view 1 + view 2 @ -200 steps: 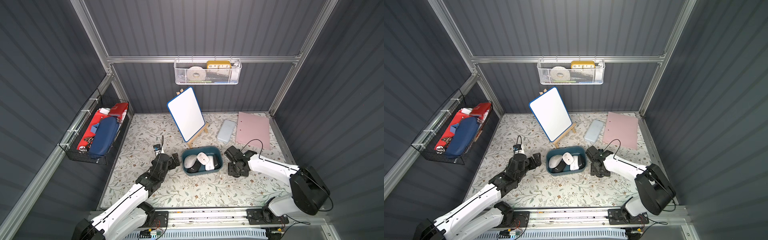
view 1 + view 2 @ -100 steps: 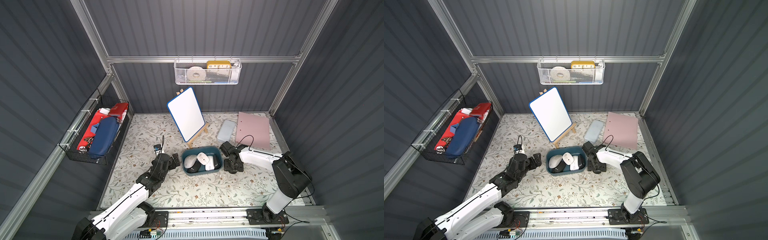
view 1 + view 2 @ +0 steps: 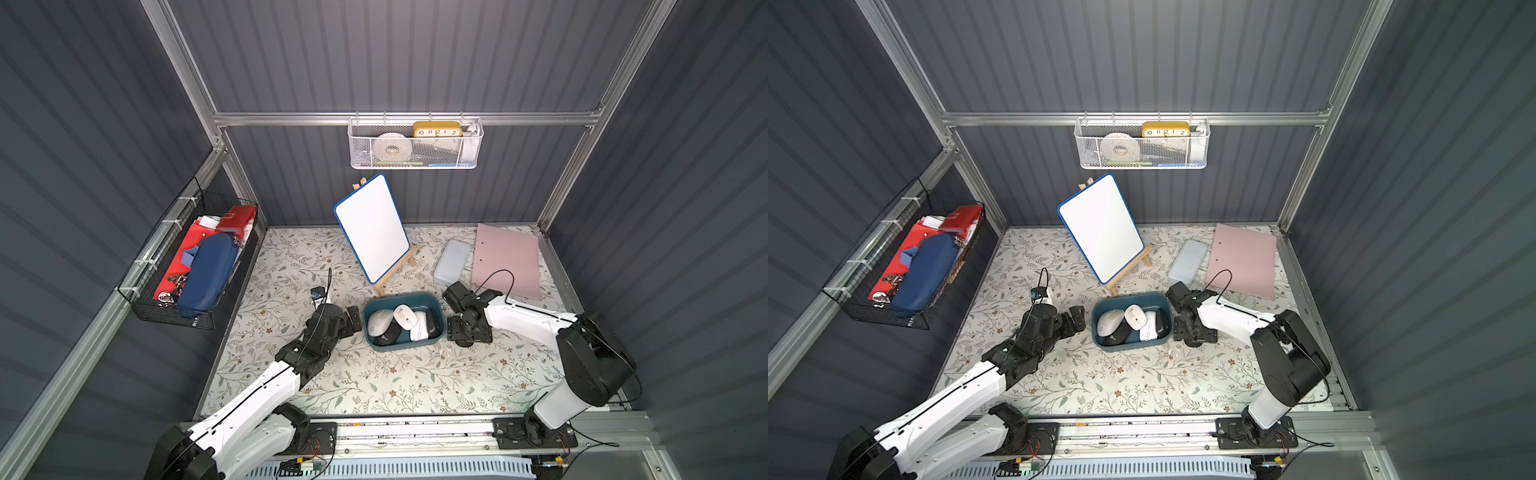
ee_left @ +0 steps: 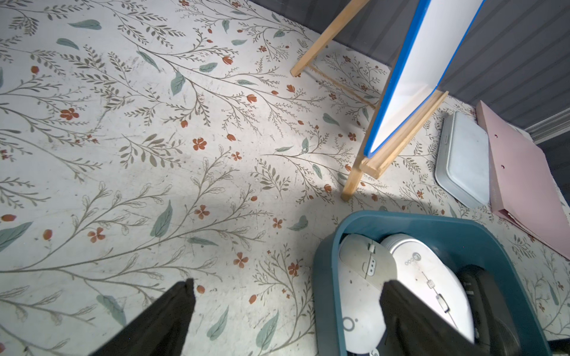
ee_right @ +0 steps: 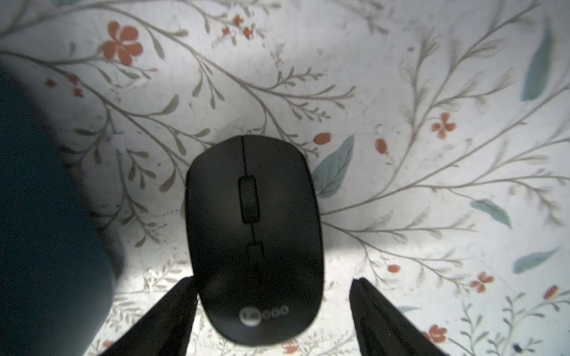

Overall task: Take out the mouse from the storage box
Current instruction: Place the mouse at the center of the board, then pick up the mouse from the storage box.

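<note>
The teal storage box point(image 3: 405, 348) point(image 3: 1133, 343) sits mid-table and holds several mice, among them a white mouse point(image 3: 405, 316) and a grey-white one point(image 4: 364, 271). Just right of the box, a black mouse point(image 5: 253, 234) lies flat on the table. My right gripper point(image 5: 273, 280) point(image 3: 469, 332) stands open over it; one finger brushes its side and the other stands clear. The top views hide that mouse under the gripper. My left gripper point(image 4: 287, 283) point(image 3: 353, 320) is open and empty, hovering by the box's left wall point(image 4: 327, 277).
A whiteboard on a wooden easel point(image 3: 372, 228) stands behind the box. A light blue case point(image 3: 452, 262) and a pink folder point(image 3: 507, 259) lie at the back right. A white mesh basket point(image 3: 415, 143) hangs on the back wall, a black wire basket point(image 3: 187, 262) on the left wall.
My right gripper's jaws have spread apart, letting go of the black mouse on the table. The right arm's elbow has shifted. The left arm has moved slightly.
</note>
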Controlling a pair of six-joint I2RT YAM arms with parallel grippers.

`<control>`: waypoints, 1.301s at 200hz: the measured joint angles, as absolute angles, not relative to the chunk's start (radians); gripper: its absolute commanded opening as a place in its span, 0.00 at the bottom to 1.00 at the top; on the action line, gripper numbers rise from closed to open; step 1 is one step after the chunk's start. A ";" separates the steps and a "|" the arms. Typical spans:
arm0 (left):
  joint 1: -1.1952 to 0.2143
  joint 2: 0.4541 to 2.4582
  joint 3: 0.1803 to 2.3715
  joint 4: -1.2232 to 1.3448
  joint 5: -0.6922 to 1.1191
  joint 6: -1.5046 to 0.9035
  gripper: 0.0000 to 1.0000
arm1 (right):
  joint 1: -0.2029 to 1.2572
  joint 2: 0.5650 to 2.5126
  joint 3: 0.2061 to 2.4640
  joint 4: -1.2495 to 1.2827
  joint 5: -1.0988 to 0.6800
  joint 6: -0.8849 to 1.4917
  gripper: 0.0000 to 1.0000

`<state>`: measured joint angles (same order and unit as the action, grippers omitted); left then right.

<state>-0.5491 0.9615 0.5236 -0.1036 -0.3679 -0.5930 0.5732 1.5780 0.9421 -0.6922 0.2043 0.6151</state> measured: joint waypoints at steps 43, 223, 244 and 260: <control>-0.701 1.110 0.755 -0.116 -0.297 -0.656 0.99 | 0.573 1.293 0.878 -0.702 0.287 0.615 0.82; -0.930 1.839 1.181 -0.162 -0.058 -0.756 0.50 | 0.573 0.937 0.698 -0.677 0.389 0.620 0.82; -0.931 1.857 1.188 -0.162 -0.053 -0.756 0.50 | 0.573 0.942 0.698 -0.675 0.389 0.620 0.82; -0.932 1.862 1.195 -0.161 -0.049 -0.756 0.48 | 0.573 0.946 0.697 -0.670 0.387 0.621 0.82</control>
<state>-0.9321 1.8622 1.1950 -0.1608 -0.0494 -0.7559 0.5728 0.9463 0.6971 -0.6697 0.3870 0.6209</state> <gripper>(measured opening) 0.494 0.817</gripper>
